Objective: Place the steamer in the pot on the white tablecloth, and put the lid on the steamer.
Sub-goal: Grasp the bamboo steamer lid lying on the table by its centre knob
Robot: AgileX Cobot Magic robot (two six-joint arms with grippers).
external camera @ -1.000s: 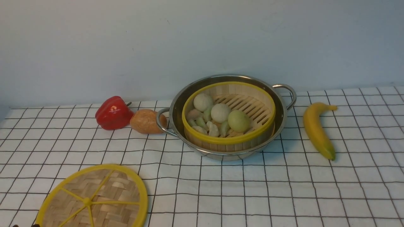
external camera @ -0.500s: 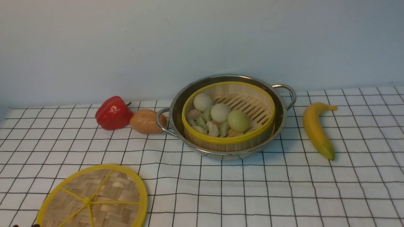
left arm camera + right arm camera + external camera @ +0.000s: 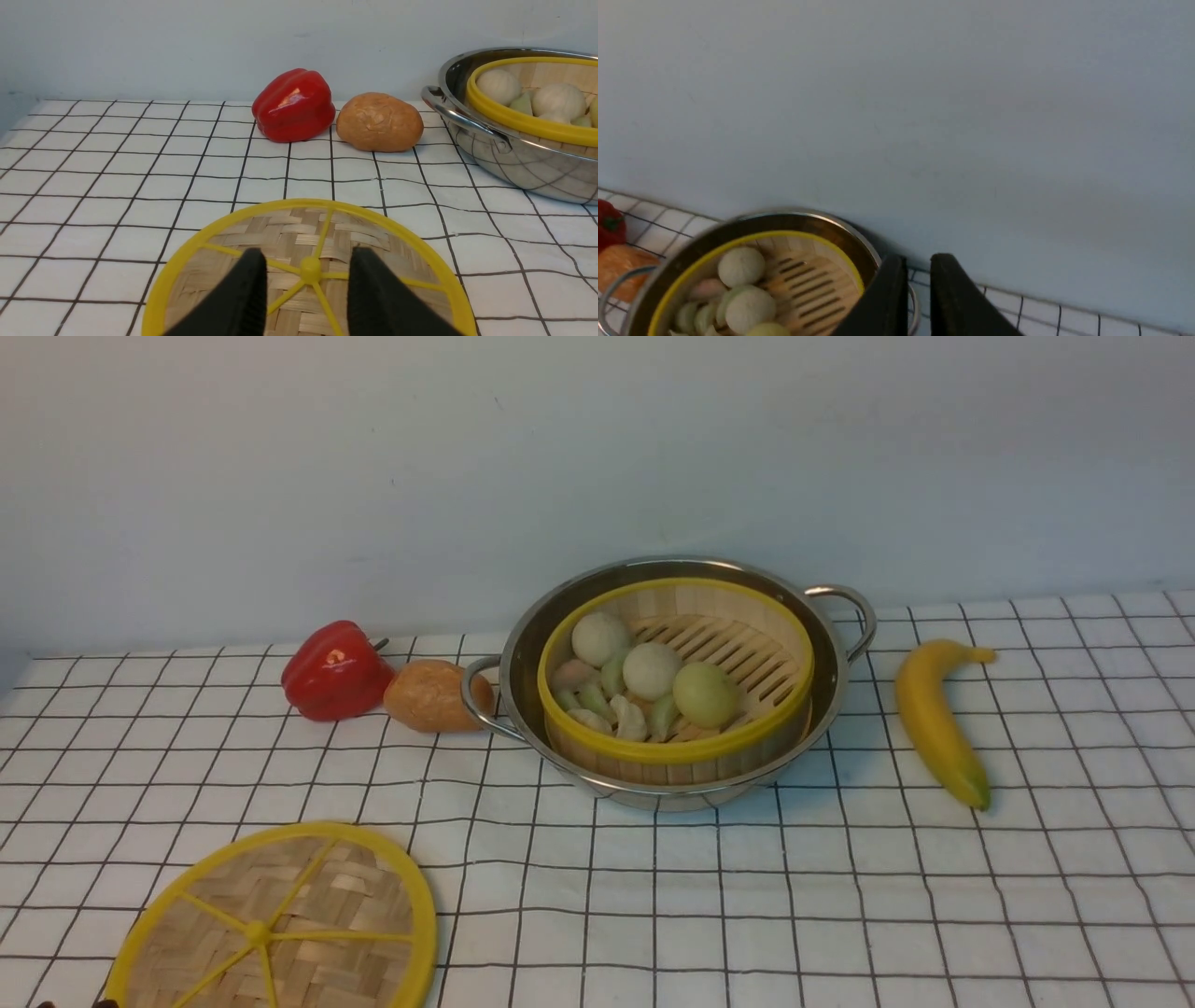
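The steamer [image 3: 674,749], a bamboo basket with a yellow rim holding pale buns and dumplings, sits inside the steel pot [image 3: 521,665] on the white tablecloth [image 3: 747,896]. The lid [image 3: 280,915], a flat woven disc with yellow spokes, lies on the cloth at the near left, apart from the pot. My left gripper [image 3: 307,256] is held short of the lid [image 3: 299,228], open, with its black fingers pointing towards it. My right gripper [image 3: 919,261] is moving high above the table, well short of the pot, its jaws slightly open with nothing between them.
A red bell pepper [image 3: 336,670] and a brown bread roll [image 3: 431,693] lie just left of the pot, the roll touching its handle. A banana [image 3: 936,721] lies to the pot's right. A pale wall closes off the back of the table.
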